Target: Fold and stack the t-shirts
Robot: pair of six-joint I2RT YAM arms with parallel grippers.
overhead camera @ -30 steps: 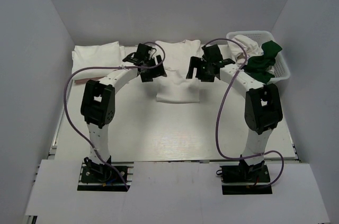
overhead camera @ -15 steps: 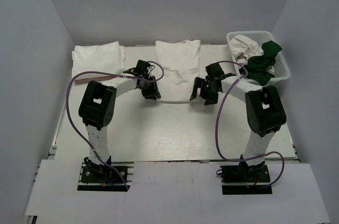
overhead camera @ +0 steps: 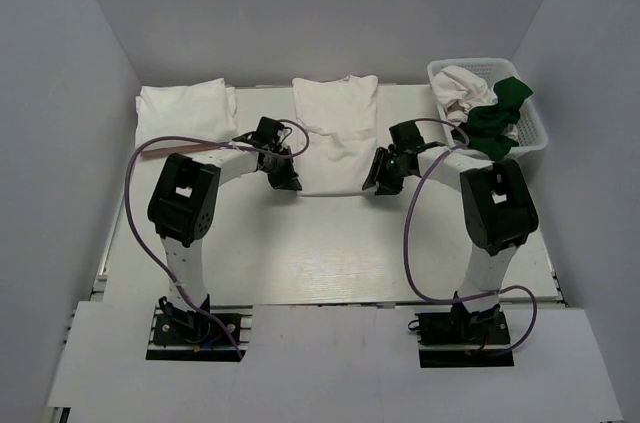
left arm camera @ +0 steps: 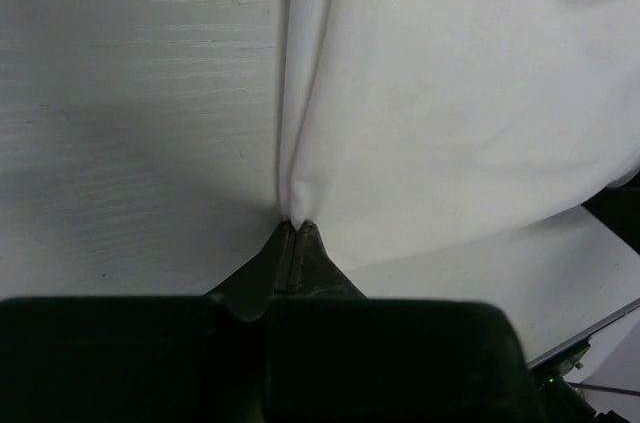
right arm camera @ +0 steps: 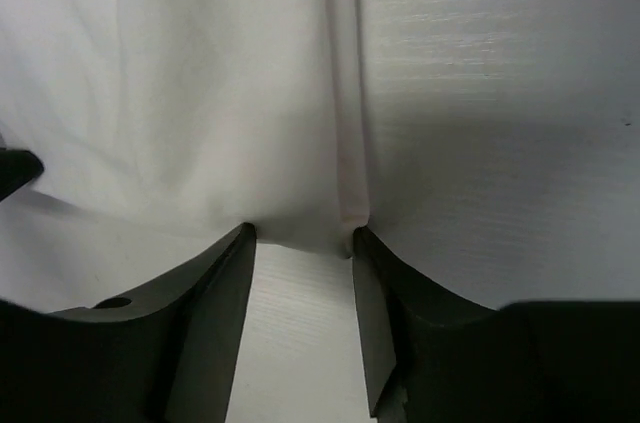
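White, smooth tabletop (overhead camera: pixel 330 243) carries one flat t-shirt (overhead camera: pixel 335 133) at its far-middle edge, one folded white pile (overhead camera: pixel 185 108) in the far-left corner, and one lattice basket (overhead camera: pixel 535 133) in the far-right corner, holding a crumpled green t-shirt (overhead camera: pixel 495 118). Bare tabletop runs from the hem to the near edge. At the hem's near-left corner the left gripper (left arm camera: pixel 295 228) is pinched closed, seemingly on cloth. The right gripper (right arm camera: pixel 300 233) straddles the near-right corner, jaws apart.

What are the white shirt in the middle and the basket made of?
The shirt looks like soft, matte cloth, maybe cotton: it lies limp, with creases, and puckers into folds at its pinched corner. The basket looks like stiff white plastic: its walls are an open lattice that holds its shape.
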